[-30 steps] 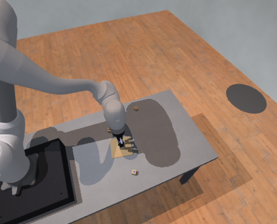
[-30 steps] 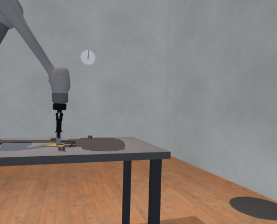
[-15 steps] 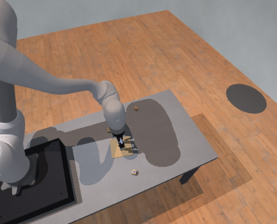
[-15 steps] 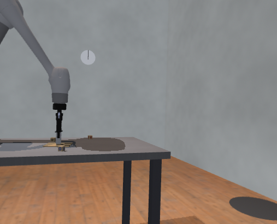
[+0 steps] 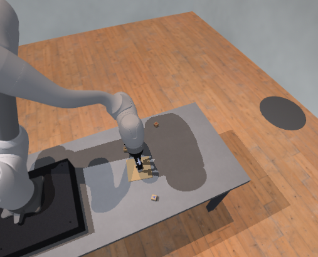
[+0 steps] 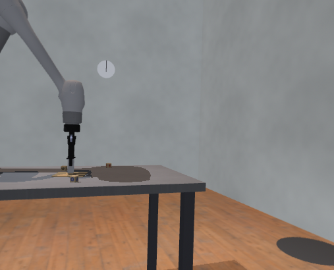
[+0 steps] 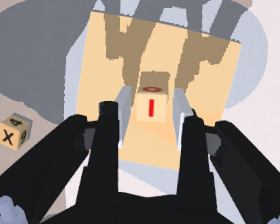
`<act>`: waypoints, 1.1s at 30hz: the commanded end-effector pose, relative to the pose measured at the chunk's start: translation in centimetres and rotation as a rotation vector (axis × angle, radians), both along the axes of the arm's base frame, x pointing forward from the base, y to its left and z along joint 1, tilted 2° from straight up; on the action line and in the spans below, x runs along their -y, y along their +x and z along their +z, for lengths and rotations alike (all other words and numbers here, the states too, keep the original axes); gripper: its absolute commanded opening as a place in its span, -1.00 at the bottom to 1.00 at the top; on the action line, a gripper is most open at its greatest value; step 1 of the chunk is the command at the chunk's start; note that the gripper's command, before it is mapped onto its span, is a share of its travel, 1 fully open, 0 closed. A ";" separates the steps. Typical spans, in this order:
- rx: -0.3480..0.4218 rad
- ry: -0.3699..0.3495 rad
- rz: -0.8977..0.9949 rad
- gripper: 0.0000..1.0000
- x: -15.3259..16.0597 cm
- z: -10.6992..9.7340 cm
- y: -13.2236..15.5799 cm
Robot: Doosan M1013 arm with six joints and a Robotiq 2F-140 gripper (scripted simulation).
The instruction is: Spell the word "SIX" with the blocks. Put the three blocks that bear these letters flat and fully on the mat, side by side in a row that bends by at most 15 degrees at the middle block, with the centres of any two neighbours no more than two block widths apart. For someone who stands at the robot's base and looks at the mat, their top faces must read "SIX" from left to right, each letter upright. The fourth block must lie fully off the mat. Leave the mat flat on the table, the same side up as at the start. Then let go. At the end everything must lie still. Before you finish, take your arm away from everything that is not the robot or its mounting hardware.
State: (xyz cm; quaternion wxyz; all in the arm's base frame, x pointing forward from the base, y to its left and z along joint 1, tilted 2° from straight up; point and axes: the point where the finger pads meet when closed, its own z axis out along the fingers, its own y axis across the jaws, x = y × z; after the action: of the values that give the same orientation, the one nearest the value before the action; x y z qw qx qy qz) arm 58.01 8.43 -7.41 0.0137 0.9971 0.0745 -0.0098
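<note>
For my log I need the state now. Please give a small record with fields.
gripper: open, fingers either side of the block, holding nothing
block between fingers: pale wooden cube with red letter I, flat on the mat
mat: tan square mat, flat on the grey table
X block: off the mat
other blocks: two, off the mat

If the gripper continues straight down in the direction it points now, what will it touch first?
Most likely the I block. It lies on the mat directly between the fingers of the gripper, which points straight down and stands open around it. The fingertips themselves would probably meet the mat beside the block; depth is unclear.
</note>
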 end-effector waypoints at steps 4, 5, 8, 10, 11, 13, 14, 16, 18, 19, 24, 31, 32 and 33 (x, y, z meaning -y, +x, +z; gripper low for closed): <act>0.002 -0.001 -0.008 -0.50 0.2 2.7 0.2; 0.002 -0.001 -0.008 -0.50 0.1 3.3 0.2; 0.002 -0.001 -0.008 -0.50 0.1 3.8 0.2; 0.002 -0.001 -0.008 -0.50 0.1 4.9 0.2; 0.002 -0.001 -0.008 -0.50 0.1 5.5 0.2; 0.002 -0.001 -0.008 -0.50 0.0 6.5 0.2; 0.002 -0.001 -0.008 -0.50 0.0 6.9 0.2; 0.002 -0.001 -0.008 -0.50 0.0 7.7 0.3; 0.002 -0.001 -0.008 -0.50 0.0 8.2 0.3; 0.002 -0.001 -0.008 -0.50 0.0 8.3 0.3; 0.002 -0.001 -0.008 -0.50 0.0 8.5 0.3; 0.002 -0.001 -0.008 1.00 0.0 8.5 0.3; 0.002 -0.001 -0.008 1.00 0.0 8.5 0.3; 0.002 -0.001 -0.008 1.00 0.0 8.5 0.3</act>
State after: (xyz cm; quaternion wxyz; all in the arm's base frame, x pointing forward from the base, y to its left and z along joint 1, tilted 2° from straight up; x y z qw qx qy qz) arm 58.34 8.34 0.73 0.0155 0.9973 0.0715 -0.0081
